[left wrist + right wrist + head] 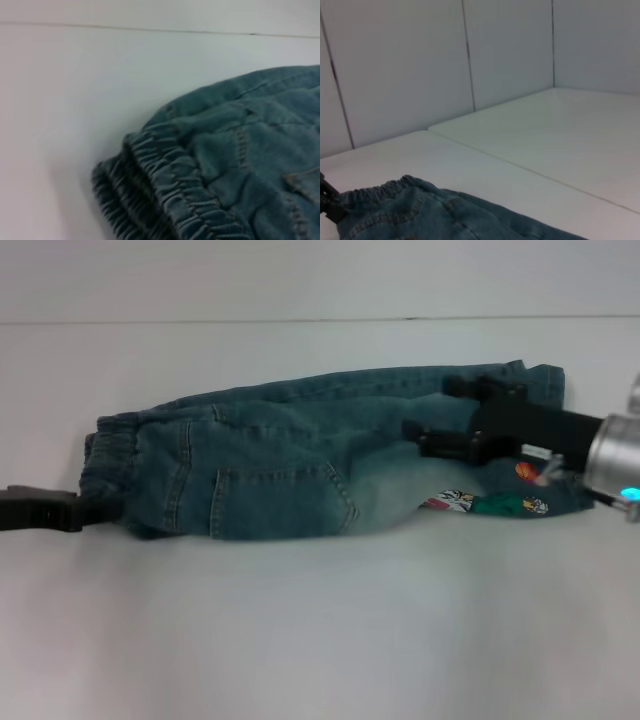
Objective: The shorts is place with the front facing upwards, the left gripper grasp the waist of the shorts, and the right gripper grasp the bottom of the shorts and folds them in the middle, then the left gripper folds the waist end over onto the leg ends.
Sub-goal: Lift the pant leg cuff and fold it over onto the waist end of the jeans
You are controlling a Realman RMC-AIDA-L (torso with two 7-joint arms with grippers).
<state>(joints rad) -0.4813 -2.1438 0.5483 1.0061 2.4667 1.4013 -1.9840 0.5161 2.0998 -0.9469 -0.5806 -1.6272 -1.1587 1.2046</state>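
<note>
The shorts [300, 465] lie flat on the white table [320, 630], folded lengthwise into one long band, with the waist [105, 470] at the robot's left and the leg ends [545, 440] at its right.

The left gripper [95, 508] sits low at the near corner of the waist. Its black fingers [50, 510] run in from the left edge and their tips reach the gathered elastic; whether they pinch it or only touch it cannot be told. In the left wrist view the ruffled band [165, 195] fills the near corner in two stacked layers, with denim and a line of stitching just beyond it; no fingers show there.

Farther right, the right gripper [432, 412] hovers over the leg part. Its two fingers [470, 388] stand apart, one toward the far edge of the denim and one nearer the pale faded patch [400, 490], with cloth showing between them, and nothing held. Just on the near side of the nearer finger are the cartoon patches [490, 503]; the leg ends lie behind the fingertips, under the wrist.

In the right wrist view the waist [375, 192] shows far off, with a dark piece of the left gripper [327, 202] at it.
</note>
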